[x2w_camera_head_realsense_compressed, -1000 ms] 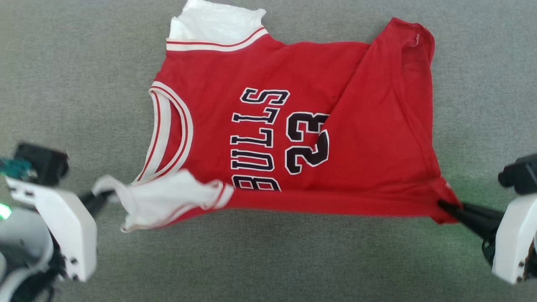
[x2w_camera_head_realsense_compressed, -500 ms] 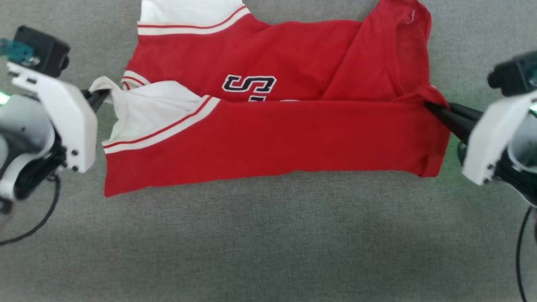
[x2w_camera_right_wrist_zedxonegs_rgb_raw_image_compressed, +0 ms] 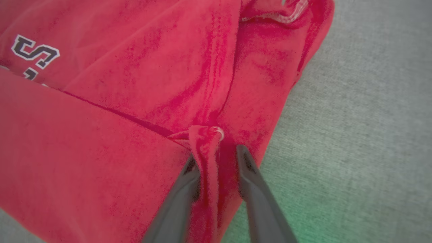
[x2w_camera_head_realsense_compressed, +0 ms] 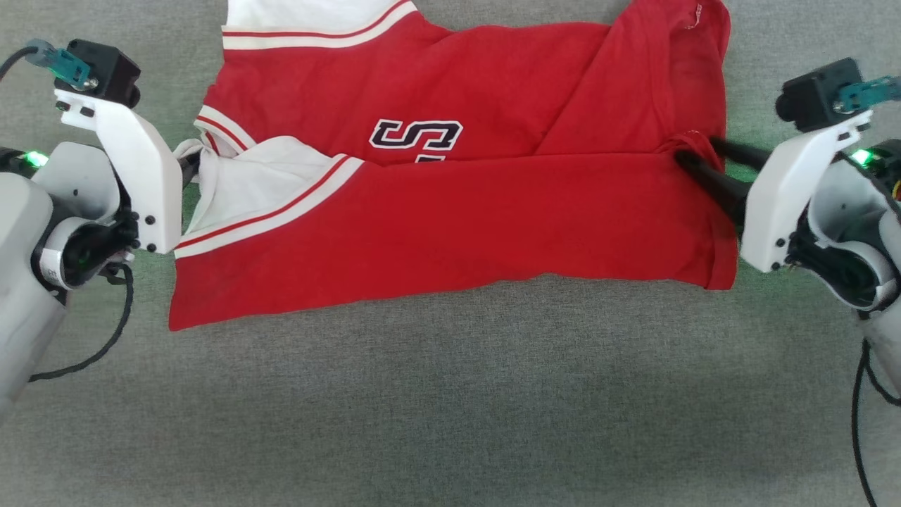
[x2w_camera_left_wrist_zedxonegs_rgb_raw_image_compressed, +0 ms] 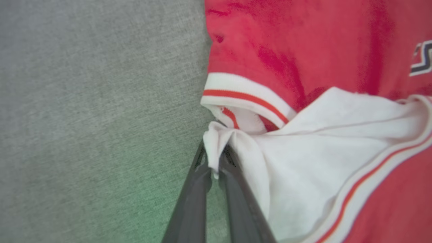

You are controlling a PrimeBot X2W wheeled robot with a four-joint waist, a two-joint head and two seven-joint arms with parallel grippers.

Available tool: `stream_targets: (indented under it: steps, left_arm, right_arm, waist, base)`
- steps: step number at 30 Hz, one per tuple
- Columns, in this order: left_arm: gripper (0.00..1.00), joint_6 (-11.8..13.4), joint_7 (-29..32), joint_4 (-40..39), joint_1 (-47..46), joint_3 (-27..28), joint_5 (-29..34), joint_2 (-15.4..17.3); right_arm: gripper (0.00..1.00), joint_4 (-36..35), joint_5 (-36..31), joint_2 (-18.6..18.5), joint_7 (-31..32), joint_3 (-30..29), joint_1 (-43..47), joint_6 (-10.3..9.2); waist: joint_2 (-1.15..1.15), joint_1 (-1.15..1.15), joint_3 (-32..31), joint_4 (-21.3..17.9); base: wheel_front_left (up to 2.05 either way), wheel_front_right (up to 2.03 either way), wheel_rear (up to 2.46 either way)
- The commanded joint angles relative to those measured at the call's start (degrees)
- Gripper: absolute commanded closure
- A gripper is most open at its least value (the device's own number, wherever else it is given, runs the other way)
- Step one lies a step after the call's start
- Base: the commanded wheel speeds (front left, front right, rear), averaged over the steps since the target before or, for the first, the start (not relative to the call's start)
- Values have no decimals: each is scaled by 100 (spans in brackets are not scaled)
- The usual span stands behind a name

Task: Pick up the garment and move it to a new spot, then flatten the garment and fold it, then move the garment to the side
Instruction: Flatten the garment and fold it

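While on grey surface (x2w_camera_head_realsense_compressed: 450, 422), garment (x2w_camera_head_realsense_compressed: 450, 232) half-folded.

sleeve (x2w_camera_head_realsense_compressed: 310, 13): cut by top edge | lettering (x2w_camera_head_realsense_compressed: 415, 135): mostly hidden under garment (x2w_camera_head_realsense_compressed: 450, 232) fold

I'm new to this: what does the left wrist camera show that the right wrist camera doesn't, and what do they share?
Left wrist view: the left claw pinching a white sleeve, beside striped collar trim. Right wrist view: the right claw, fingers apart, with a red hem fold standing between them. Both: the red garment, its letter S and the grey surface.
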Motion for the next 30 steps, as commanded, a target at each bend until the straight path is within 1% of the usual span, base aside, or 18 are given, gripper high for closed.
stream_targets:
  steps: [1,4,6,9,12,14,18,20,22,24,26,30]
  left_arm:
    - [0,42,22,26,-58,10,-18,35]
    - [0,170,25,-121,-42,77,-53,125]
    - [0,315,75,-307,49,114,-48,257]
    - [0,580,212,-788,228,166,-106,498]
    - [0,974,403,-1426,505,257,-278,796]
    - [0,1293,567,-1917,740,287,-393,1022]
    - [0,1906,822,-2877,1228,309,-590,1409]
    - [0,2169,887,-3225,1454,295,-655,1534]
    - [0,2369,937,-3447,1647,268,-720,1639]
    - [0,2518,911,-3573,1778,279,-780,1689]
    - [0,2611,868,-3580,1903,293,-832,1692]
    - [0,2646,695,-3322,2054,369,-935,1592]
  right_arm:
    - [0,37,-14,-39,-117,-27,-63,-11]
    - [0,-23,31,-84,-384,-163,45,-9]
    - [0,-92,0,-147,-566,-327,170,-8]
    - [0,-271,-93,-151,-824,-662,390,-8]
    - [0,-478,-244,-84,-1088,-1107,701,-8]
    - [0,-640,-402,18,-1254,-1429,922,-8]
    - [0,-1005,-740,324,-1457,-2030,1379,-8]
    - [0,-1197,-893,511,-1496,-2307,1603,-7]
    - [0,-1415,-1023,711,-1472,-2535,1798,-7]
    - [0,-1622,-1113,895,-1413,-2697,1986,-7]
    - [0,-1813,-1168,1074,-1331,-2865,2172,-8]
    - [0,-2136,-1219,1356,-1137,-3043,2478,-7]
  waist:
    - [0,0,-28,15]
    - [0,0,-91,47]
    - [0,0,-135,68]
    - [0,0,-198,83]
    - [0,0,-247,79]
    - [0,0,-265,67]
    - [0,0,-277,21]
    - [0,0,-274,-2]
    - [0,0,-264,-38]
    - [0,0,-243,-94]
    - [0,0,-221,-133]
    - [0,0,-170,-236]
  base:
    - [0,0,0]
    - [0,0,0]
    - [0,0,0]
    - [0,0,0]
    - [0,0,0]
    - [0,0,0]
    - [0,0,0]
    - [0,0,0]
    - [0,0,0]
    - [0,0,0]
    - [0,0,0]
    - [0,0,0]
